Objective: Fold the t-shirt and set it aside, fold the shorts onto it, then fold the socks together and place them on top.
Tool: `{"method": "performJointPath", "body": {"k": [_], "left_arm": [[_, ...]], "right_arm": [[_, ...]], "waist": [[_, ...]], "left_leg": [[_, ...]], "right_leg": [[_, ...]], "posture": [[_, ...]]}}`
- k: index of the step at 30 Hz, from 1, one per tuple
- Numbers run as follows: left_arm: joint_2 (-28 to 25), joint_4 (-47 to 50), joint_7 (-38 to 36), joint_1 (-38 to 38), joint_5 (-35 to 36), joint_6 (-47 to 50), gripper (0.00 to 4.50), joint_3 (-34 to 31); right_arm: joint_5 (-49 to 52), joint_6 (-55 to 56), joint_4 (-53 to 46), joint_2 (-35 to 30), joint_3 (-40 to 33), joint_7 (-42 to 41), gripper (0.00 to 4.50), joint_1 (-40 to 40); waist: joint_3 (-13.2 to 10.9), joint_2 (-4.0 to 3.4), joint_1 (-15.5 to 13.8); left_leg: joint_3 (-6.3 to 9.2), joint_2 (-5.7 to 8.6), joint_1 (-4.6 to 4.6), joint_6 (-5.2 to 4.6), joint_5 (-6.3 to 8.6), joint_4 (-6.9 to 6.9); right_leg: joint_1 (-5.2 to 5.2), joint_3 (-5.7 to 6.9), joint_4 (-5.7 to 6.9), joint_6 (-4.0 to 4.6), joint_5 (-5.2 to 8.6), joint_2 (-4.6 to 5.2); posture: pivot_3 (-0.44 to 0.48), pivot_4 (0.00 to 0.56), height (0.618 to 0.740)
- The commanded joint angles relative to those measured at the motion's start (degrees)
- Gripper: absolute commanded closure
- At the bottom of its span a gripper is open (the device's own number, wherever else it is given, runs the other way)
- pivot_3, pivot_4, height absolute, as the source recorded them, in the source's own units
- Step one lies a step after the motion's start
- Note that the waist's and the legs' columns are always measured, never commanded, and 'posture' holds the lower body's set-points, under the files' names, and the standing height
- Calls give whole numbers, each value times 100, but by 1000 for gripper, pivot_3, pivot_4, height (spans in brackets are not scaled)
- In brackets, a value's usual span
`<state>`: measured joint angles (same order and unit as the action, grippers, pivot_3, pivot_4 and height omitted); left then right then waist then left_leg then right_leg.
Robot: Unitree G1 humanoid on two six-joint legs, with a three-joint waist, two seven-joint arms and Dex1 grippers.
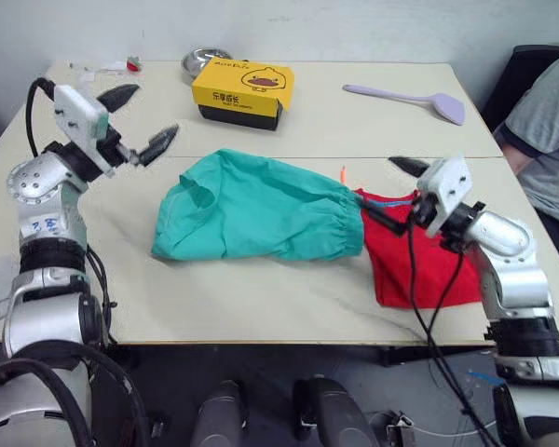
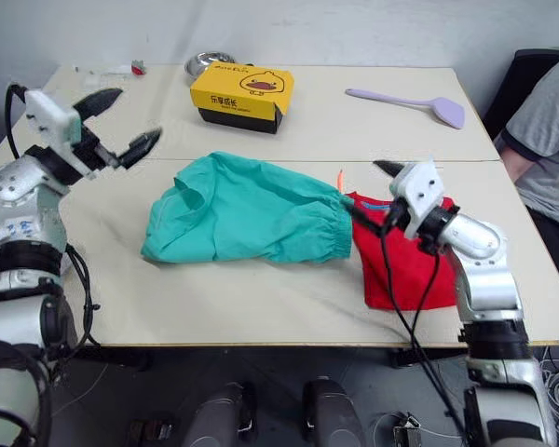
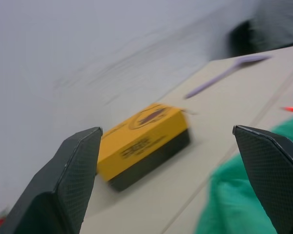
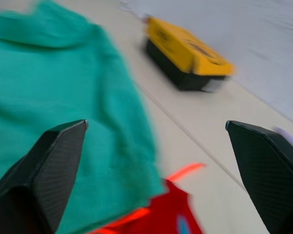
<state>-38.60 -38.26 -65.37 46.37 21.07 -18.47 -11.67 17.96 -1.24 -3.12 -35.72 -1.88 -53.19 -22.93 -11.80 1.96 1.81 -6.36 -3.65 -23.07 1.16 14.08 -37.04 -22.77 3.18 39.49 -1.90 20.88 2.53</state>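
Clearly, in the left eye view the bright red cloth t-shirt (image 1: 419,261) lies folded small at the right of the pale beige surface (image 1: 261,298), and the teal-green cloth shorts (image 1: 256,209) with their gathered waistband and thin neon-orange drawstring (image 1: 343,173) lie spread beside it, the waistband edge overlapping the red cloth. The step in hand looks to be folding the shorts. To do it well, I would take the two outer corners of the leg end at once and carry them over toward the waistband, keeping the cloth flat so no crease bunches, then lift the packet onto the t-shirt. The left gripper (image 1: 140,121) hangs above the surface with fingers spread and empty; the right gripper (image 1: 396,191) hovers over the waistband, also spread and holding nothing. I see a grey sock at the far left edge, partly hidden behind the left arm.

From the right eye view, the surface also carries a yellow cardboard box with a duck print (image 2: 242,95), a lilac plastic spatula (image 2: 410,102), a round metal bowl (image 2: 205,62) behind the box, and a small red object (image 2: 138,67) at the far left corner. A seated person in a grey shirt (image 2: 545,149) is at the right edge, before a plain pale wall.

The left wrist view looks past parted fingers to the box and spatula.

The right wrist view looks down on shorts, drawstring and a corner of the t-shirt.
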Motion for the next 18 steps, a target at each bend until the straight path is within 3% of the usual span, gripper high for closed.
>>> {"method": "performJointPath", "body": {"k": [1, 6, 8, 18], "left_arm": [[-169, 1668, -676, -909, 391, 834, 0, 371], [153, 2773, -334, -1736, 353, 1386, 0, 654], [138, 2860, -375, -2016, -52, 1110, 0, 879], [-330, 835, 595, -1666, -1793, -613, 0, 1088]], "right_arm": [[242, 10, -707, -117, 219, -480, 14, 326], [16, 27, -845, 26, 552, -473, 14, 555], [-472, 305, -717, 12, 789, -382, 14, 553], [-2467, 604, 441, 415, 1508, 960, 14, -180]], "waist": [[0, 0, 19], [-1, 2, -8], [-1, 2, -13], [0, 2, -3]], "left_leg": [[-2, -3, 0, 0, 0, 0], [3, -4, 6, -44, 0, -4], [3, -4, 28, -53, -13, 2], [-38, -5, 54, -36, -28, 84]], "right_leg": [[0, -4, 0, 1, -1, -2], [4, -8, -2, 19, -44, -4], [26, -9, -14, 20, -64, -3], [7, -33, -42, 29, -69, -4]], "posture": [[0, 150, 740], [0, 150, 740], [0, 150, 740], [0, 150, 740]]}}
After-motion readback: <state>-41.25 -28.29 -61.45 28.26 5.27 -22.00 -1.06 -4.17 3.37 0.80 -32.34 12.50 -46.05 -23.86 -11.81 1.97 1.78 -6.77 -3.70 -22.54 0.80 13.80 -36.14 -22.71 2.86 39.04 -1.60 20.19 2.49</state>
